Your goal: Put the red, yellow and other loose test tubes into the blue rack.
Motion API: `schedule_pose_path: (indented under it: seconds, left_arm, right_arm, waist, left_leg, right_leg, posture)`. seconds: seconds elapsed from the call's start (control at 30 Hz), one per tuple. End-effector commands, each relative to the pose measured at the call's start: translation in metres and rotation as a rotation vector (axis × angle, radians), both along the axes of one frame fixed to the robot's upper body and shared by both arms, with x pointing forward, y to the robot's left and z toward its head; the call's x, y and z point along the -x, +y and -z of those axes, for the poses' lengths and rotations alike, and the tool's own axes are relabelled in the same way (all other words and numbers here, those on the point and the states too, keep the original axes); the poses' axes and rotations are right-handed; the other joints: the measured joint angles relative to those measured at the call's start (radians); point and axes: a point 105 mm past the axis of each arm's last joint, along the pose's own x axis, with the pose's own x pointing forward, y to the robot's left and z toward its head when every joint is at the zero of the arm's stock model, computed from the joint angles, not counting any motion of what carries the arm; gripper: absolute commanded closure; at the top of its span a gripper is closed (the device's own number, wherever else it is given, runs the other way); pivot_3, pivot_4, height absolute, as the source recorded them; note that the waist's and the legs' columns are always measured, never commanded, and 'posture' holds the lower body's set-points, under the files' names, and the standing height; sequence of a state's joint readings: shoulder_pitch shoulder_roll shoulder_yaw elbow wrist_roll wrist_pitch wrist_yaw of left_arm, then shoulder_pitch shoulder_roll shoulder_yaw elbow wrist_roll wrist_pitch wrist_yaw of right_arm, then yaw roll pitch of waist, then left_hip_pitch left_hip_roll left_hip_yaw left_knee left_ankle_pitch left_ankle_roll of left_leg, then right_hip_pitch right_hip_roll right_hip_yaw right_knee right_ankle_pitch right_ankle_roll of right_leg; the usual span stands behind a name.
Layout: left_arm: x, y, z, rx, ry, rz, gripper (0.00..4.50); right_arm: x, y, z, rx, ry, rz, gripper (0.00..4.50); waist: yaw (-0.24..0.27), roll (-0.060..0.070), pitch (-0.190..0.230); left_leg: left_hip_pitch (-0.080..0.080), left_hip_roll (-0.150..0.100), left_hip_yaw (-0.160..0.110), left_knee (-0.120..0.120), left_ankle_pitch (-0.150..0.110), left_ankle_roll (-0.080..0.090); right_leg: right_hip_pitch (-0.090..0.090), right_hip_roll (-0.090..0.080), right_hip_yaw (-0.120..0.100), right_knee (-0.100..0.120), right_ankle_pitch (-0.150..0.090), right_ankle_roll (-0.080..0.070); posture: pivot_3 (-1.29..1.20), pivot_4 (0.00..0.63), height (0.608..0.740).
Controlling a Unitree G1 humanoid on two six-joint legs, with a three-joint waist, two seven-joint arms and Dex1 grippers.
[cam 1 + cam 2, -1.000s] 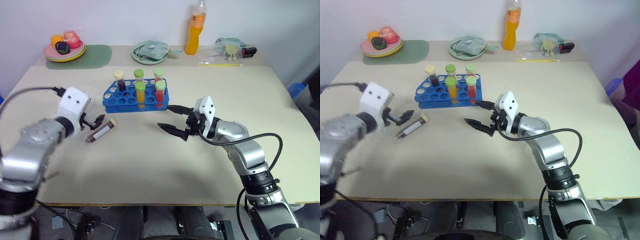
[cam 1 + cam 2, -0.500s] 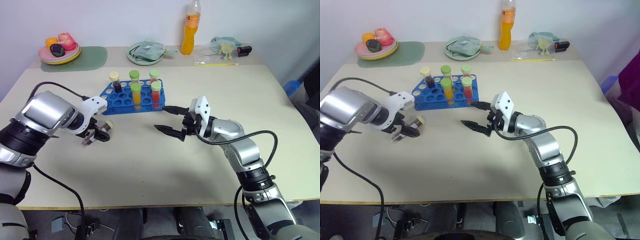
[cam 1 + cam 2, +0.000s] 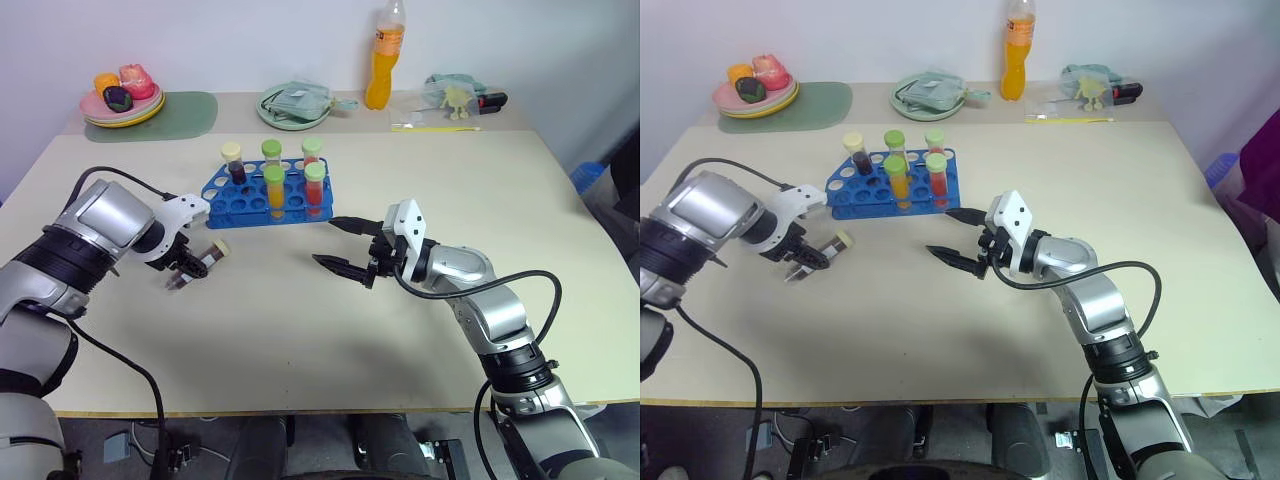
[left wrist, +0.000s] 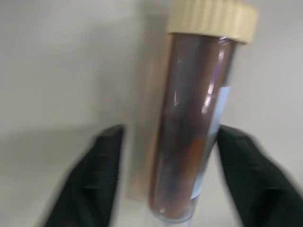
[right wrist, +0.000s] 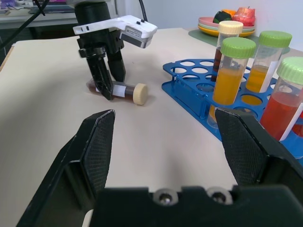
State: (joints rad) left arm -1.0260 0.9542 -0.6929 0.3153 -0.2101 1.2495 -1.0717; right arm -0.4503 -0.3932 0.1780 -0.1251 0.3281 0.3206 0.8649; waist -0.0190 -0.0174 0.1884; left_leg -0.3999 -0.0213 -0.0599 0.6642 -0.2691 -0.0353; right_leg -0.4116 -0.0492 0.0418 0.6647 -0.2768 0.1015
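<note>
A dark brown test tube (image 3: pixel 205 257) with a cream cap and white label lies on the table, left of and in front of the blue rack (image 3: pixel 228 192). My left gripper (image 3: pixel 190 268) points down over it with a finger on each side. In the left wrist view one finger (image 4: pixel 251 175) touches the tube (image 4: pixel 189 142) and a small gap remains at the other. Several capped tubes of red, yellow and dark liquid stand in the rack (image 5: pixel 189 85). My right gripper (image 3: pixel 323 241) hangs open and empty just right of the rack's front corner.
Along the back of the table stand a tall orange drink bottle (image 3: pixel 385 55), a round green plate (image 3: pixel 297 105) holding a cloth, stacked plates of toy food (image 3: pixel 122 100) on a green mat, and a bag (image 3: pixel 455 92). Bare tabletop lies in front of both grippers.
My left gripper came down from above and to the left, and now straddles the lying tube with its fingers drawn closer together. The right arm has kept still.
</note>
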Motion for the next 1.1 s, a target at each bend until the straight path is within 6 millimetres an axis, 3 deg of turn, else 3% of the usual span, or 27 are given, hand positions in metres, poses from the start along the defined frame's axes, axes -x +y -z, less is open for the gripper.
schedule_pose_path:
  seconds: [0.03, 0.27, 0.37, 0.43, 0.5, 0.6, 0.73, 0.8, 0.97, 1.1]
  left_arm:
    - [-0.002, 0.004, -0.012, -0.006, -0.039, 0.002, 3.39]
    - [0.013, 0.012, -0.034, 0.042, -0.120, 0.014, 3.39]
    - [0.019, 0.005, -0.064, 0.125, -0.339, 0.121, 3.39]
    - [0.015, 0.000, -0.097, 0.208, -0.640, 0.137, 3.39]
    - [0.015, -0.002, -0.120, 0.295, -0.884, 0.066, 3.39]
    - [0.011, -0.008, -0.133, 0.378, -1.182, -0.094, 3.39]
    - [0.000, -0.020, -0.121, 0.347, -1.450, -0.300, 3.39]
    - [-0.004, -0.031, -0.116, 0.319, -1.552, -0.324, 3.39]
    - [-0.022, -0.050, -0.081, 0.352, -1.627, -0.372, 3.39]
    - [-0.029, -0.054, -0.065, 0.376, -1.644, -0.383, 3.39]
  right_arm:
    - [0.003, 0.001, -0.014, -0.013, -0.056, -0.018, 0.77]
    - [0.003, 0.002, -0.015, -0.014, -0.059, -0.022, 0.77]
    - [0.004, 0.000, -0.016, -0.018, -0.063, -0.011, 0.77]
    - [0.002, -0.004, -0.017, -0.027, -0.065, 0.011, 0.77]
    - [-0.001, -0.005, -0.019, -0.044, -0.062, 0.035, 0.77]
    - [-0.004, -0.001, -0.020, -0.061, -0.061, 0.047, 0.77]
    - [-0.008, 0.007, -0.024, -0.078, -0.068, 0.044, 0.77]
    - [-0.010, 0.010, -0.026, -0.084, -0.072, 0.040, 0.77]
    - [-0.012, 0.012, -0.028, -0.083, -0.081, 0.033, 0.77]
    - [-0.012, 0.010, -0.028, -0.078, -0.087, 0.039, 0.77]
  waist:
    - [0.000, 0.000, 0.000]
    - [-0.005, 0.000, 0.000]
    - [-0.005, 0.000, 0.000]
    - [0.000, 0.000, 0.000]
    - [0.008, 0.000, 0.000]
    - [0.017, -0.001, -0.001]
    - [0.016, -0.002, -0.001]
    - [0.016, -0.002, -0.001]
    - [0.017, -0.002, -0.002]
    - [0.010, -0.002, -0.002]
  left_leg:
    - [0.000, 0.000, 0.000, 0.000, 0.000, 0.000]
    - [-0.003, 0.001, 0.000, 0.000, 0.000, 0.000]
    - [-0.008, 0.001, 0.000, 0.001, 0.000, 0.000]
    - [-0.010, 0.001, 0.001, 0.001, 0.000, 0.000]
    - [-0.010, 0.001, 0.000, 0.002, 0.000, 0.000]
    - [-0.011, -0.001, 0.000, 0.003, 0.000, 0.000]
    - [-0.009, -0.003, 0.001, 0.003, 0.000, 0.000]
    - [-0.009, -0.003, 0.001, 0.003, 0.000, 0.000]
    - [-0.009, -0.004, 0.001, 0.003, 0.000, 0.000]
    - [-0.009, -0.004, 0.001, 0.002, 0.000, 0.000]
  right_leg:
    - [0.000, 0.000, 0.000, 0.000, 0.000, 0.000]
    - [-0.004, 0.000, 0.000, 0.001, 0.000, 0.000]
    - [-0.009, -0.001, 0.001, 0.002, 0.000, 0.000]
    - [-0.012, -0.002, 0.001, 0.002, 0.000, 0.000]
    - [-0.012, -0.006, 0.001, 0.002, 0.000, 0.000]
    - [-0.011, -0.008, -0.002, 0.002, 0.001, 0.000]
    - [-0.009, -0.009, -0.001, 0.002, 0.002, 0.002]
    - [-0.009, -0.009, -0.001, 0.002, 0.002, 0.002]
    - [-0.010, -0.009, -0.001, 0.002, 0.002, 0.001]
    - [-0.010, -0.008, -0.001, 0.002, 0.002, 0.001]
  posture:
    - [0.00, 0.150, 0.729]
    - [0.00, 0.150, 0.729]
    - [0.00, 0.150, 0.729]
    - [0.00, 0.150, 0.729]
    - [0.00, 0.150, 0.729]
    - [0.00, 0.150, 0.729]
    - [0.00, 0.150, 0.729]
    - [0.00, 0.150, 0.729]
    - [0.00, 0.150, 0.729]
    - [0.00, 0.150, 0.729]
